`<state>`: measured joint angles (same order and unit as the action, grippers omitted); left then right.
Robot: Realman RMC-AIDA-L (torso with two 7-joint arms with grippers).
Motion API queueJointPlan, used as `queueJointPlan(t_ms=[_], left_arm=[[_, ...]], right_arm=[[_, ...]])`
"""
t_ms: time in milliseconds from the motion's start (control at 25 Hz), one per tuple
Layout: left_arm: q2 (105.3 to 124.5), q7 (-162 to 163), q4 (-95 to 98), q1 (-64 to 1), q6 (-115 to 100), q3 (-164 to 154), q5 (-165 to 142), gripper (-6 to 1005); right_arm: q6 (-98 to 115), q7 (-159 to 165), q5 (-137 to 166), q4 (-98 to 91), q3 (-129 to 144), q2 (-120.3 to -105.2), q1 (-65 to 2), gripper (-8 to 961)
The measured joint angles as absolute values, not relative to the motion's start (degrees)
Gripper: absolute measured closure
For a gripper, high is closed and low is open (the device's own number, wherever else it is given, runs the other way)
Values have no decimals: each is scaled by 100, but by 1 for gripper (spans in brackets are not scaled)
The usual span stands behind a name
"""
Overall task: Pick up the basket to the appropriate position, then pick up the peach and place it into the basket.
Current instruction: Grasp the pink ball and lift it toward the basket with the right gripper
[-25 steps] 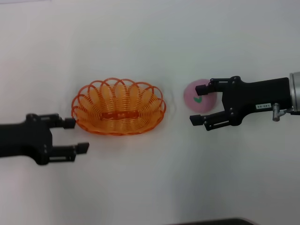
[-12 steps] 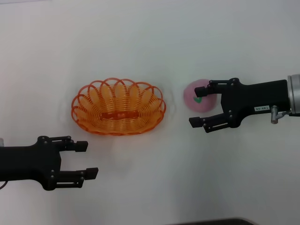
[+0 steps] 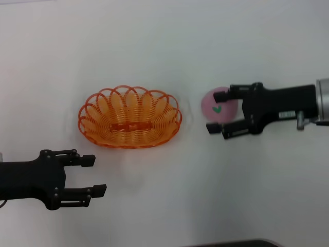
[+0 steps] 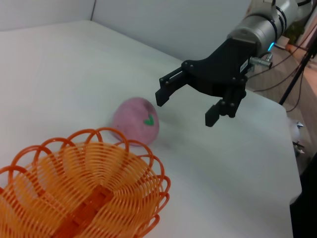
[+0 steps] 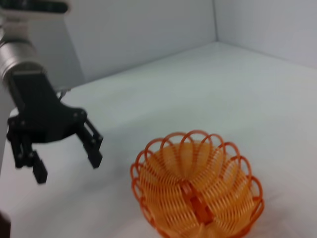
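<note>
The orange basket point(image 3: 105, 122) sits empty on the white table, left of centre. To its right lies the pink peach point(image 3: 211, 104), its green leaf mark facing up. My right gripper point(image 3: 217, 112) is open, its fingers spread either side of the peach's right half. The left wrist view shows that right gripper point(image 4: 185, 109) hanging in the air just past the peach point(image 4: 135, 120), not touching it, with the basket point(image 4: 89, 178) in front. My left gripper point(image 3: 95, 175) is open and empty, in front of the basket's left end and apart from it.
The white table point(image 3: 164, 46) stretches around both objects. The right wrist view shows the basket point(image 5: 218, 178) with the left gripper point(image 5: 67, 167) beyond it. A dark edge point(image 3: 231, 243) runs along the table's front.
My left gripper pulled back from the basket's left rim toward the table's front, then stayed still. The right gripper is still about where it was, by the peach.
</note>
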<state>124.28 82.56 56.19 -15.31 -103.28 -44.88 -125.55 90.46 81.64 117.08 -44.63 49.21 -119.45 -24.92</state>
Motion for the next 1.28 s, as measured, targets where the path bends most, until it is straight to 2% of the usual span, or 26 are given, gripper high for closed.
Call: queueJointPlan(t_ms=[120, 320, 480, 840, 1280], left_arm=[[12428, 8253, 5618, -1531, -10359, -4447, -12550, 238], [12425, 8251, 5634, -1536, -10384, -4440, -12544, 237], [12419, 8249, 5639, -1545, -10414, -4438, -12552, 237], [12415, 7933, 5641, -1561, -10479, -4402, -12583, 238], [12418, 7933, 5625, -1576, -10465, -4436, -12608, 237]], right_arm=[[9372, 8971, 11649, -4493, 4676, -11894, -2647, 38], [9860, 11032, 11633, -4532, 4425, -11617, -3081, 38], [10091, 12356, 11774, -4793, 4374, -11507, -3355, 38], [10237, 14408, 13766, -5514, 4112, -11592, -4196, 38], [10190, 15003, 15995, -5982, 4776, -11933, -5067, 38]])
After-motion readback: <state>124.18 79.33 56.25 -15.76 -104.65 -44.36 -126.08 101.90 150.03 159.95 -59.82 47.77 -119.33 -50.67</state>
